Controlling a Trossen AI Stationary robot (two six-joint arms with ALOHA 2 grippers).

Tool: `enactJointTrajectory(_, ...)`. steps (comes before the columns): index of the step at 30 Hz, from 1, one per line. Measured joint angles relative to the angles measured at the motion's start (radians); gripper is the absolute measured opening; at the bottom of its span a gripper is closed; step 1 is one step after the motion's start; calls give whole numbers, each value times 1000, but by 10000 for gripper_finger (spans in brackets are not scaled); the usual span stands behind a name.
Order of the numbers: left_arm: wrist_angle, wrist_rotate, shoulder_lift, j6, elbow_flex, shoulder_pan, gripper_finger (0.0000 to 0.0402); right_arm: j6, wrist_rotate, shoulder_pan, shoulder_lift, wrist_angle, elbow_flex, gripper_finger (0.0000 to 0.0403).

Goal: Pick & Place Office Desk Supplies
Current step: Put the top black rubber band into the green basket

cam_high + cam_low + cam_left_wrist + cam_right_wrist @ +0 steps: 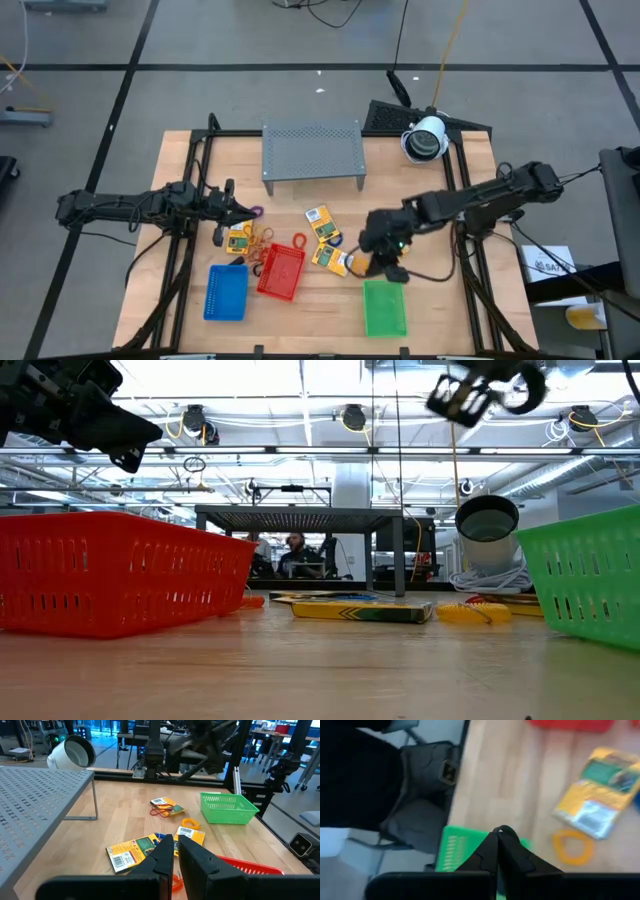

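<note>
High view: we find the right gripper (391, 268) closed on a thin black loop, above the green tray (384, 308); left gripper (240, 210) nearly closed, empty.

grey rack (312, 150), blue tray (227, 292), red tray (282, 271), green tray (384, 308)

Overhead camera looks straight down; low camera sits level at the counter's edge; both share the green plastic mesh tray (384, 308).

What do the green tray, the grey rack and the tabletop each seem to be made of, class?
Green tray: probably plastic, its walls an evenly moulded mesh with a glossy rim.
Grey rack: likely painted sheet metal, thin, flat, perforated, on slim legs.
Tabletop: wood or wood laminate, pale with visible grain and plank seams.
</note>
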Motion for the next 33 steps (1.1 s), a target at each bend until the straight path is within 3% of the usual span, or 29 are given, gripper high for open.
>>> enactJointTrajectory(3, 5, 0, 0, 0, 0, 0, 33, 44, 23, 72, 1, 9, 0, 0)
enactJointTrajectory(12, 16, 0, 0, 1, 0, 0, 33, 155, 249, 223, 0, 74, -40, 0)
enactJointTrajectory(23, 15, -1, 0, -31, 0, 0, 33, 386, 249, 302, 1, 454, -321, 0)
enactJointTrajectory(33, 14, -2, 0, -111, 0, 0, 33, 399, 254, 308, 1, 511, -439, 0)
